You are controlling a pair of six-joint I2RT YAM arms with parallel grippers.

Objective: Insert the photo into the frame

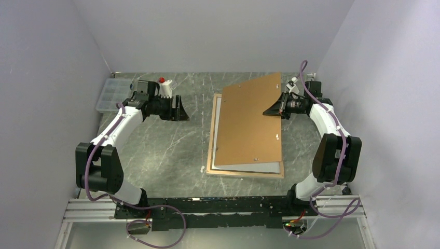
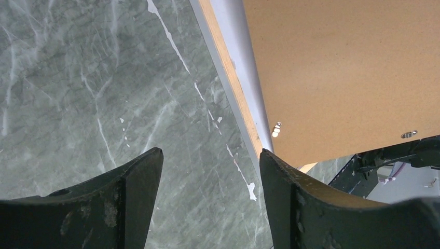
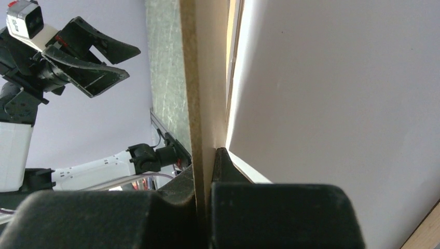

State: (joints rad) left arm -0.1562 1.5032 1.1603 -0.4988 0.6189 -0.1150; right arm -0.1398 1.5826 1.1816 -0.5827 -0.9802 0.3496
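The frame [image 1: 244, 175] is lying flat on the table [image 1: 166, 150], wood rim up. Over it the brown backing panel [image 1: 249, 119] is hanging at a slant, its far right side lifted and its near end reaching down to the frame's near rim.

The right claw [image 1: 270, 110] is reaching in from the frame's right side and pinching the panel's right edge. In the right wrist view its fingers [image 3: 220, 155] are pressing tight on either face of the thin board.

A pale sheet [image 1: 249, 167] is showing inside the frame along the left and near sides. Whether that is the photo lying face down, I cannot tell.

The left claw [image 1: 181, 109] is hovering over bare table to the frame's left. It is spread wide, gripping and touching nothing, and its dark fingers [image 2: 140, 176] are pointing toward the frame's left rim.
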